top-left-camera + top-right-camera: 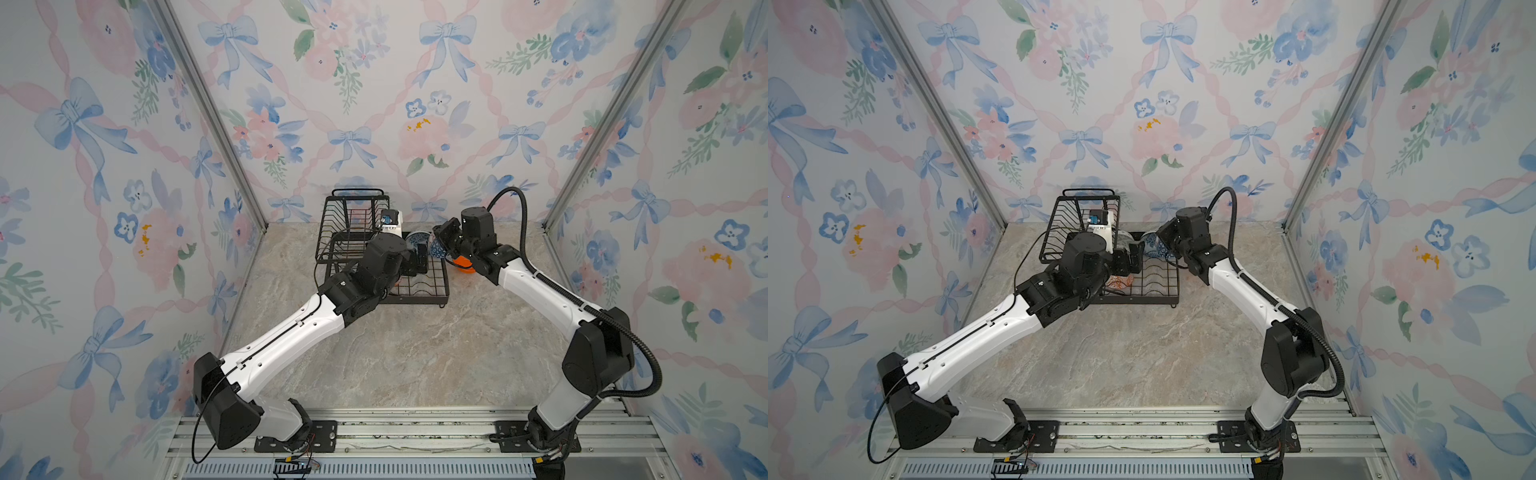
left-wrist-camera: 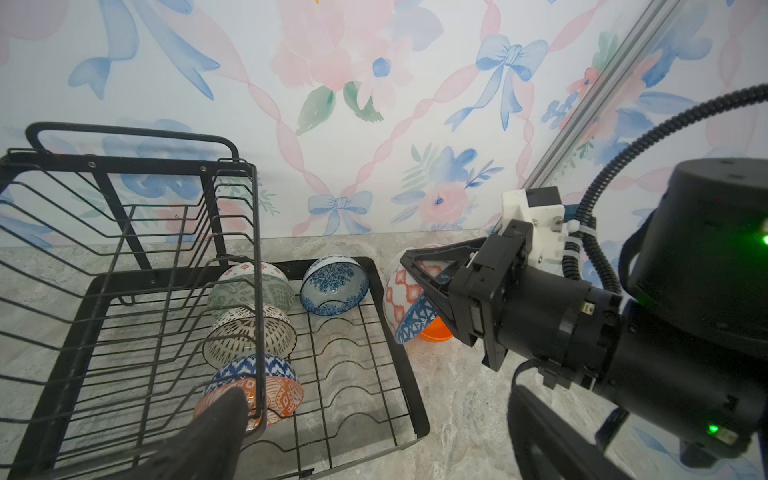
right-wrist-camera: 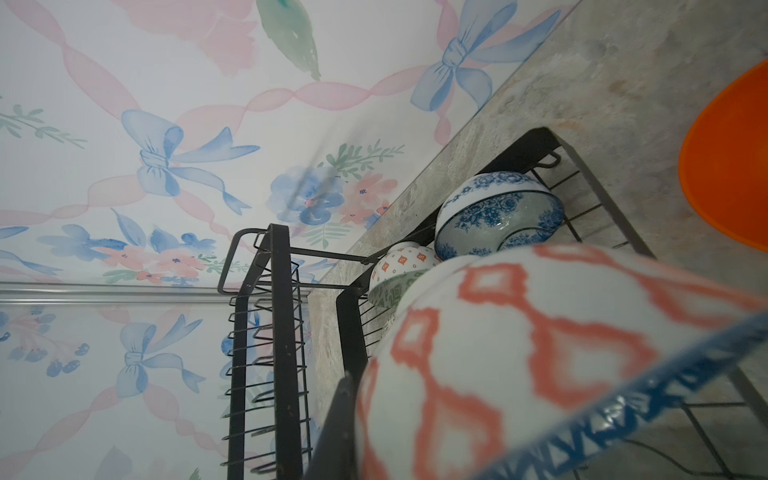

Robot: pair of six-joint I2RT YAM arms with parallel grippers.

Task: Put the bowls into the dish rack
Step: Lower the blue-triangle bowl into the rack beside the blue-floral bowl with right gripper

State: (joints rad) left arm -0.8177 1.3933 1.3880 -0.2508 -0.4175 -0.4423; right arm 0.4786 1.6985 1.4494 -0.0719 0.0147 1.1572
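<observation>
The black wire dish rack (image 1: 353, 216) (image 2: 124, 266) stands at the back. Its lower tray holds a grey-green bowl (image 2: 245, 291), a brown-lattice bowl (image 2: 245, 336), a blue-and-orange bowl (image 2: 266, 382) and a blue floral bowl (image 2: 334, 286) (image 3: 498, 216). My right gripper (image 1: 439, 246) (image 2: 415, 282) is shut on the rim of a white bowl with orange lattice and a blue inside (image 2: 399, 299) (image 3: 540, 353), tilted just off the tray's right edge. A plain orange bowl (image 1: 464, 264) (image 3: 731, 174) sits on the table beneath it. My left gripper (image 1: 419, 259) (image 2: 376, 392) hangs open above the tray's right slots, with nothing in it.
The rack's upper basket (image 2: 137, 216) rises over the tray's left half. The back wall is close behind the rack. My left arm reaches over the tray, the right arm (image 2: 623, 324) close beside my left gripper. Marble tabletop (image 1: 415, 353) lies in front.
</observation>
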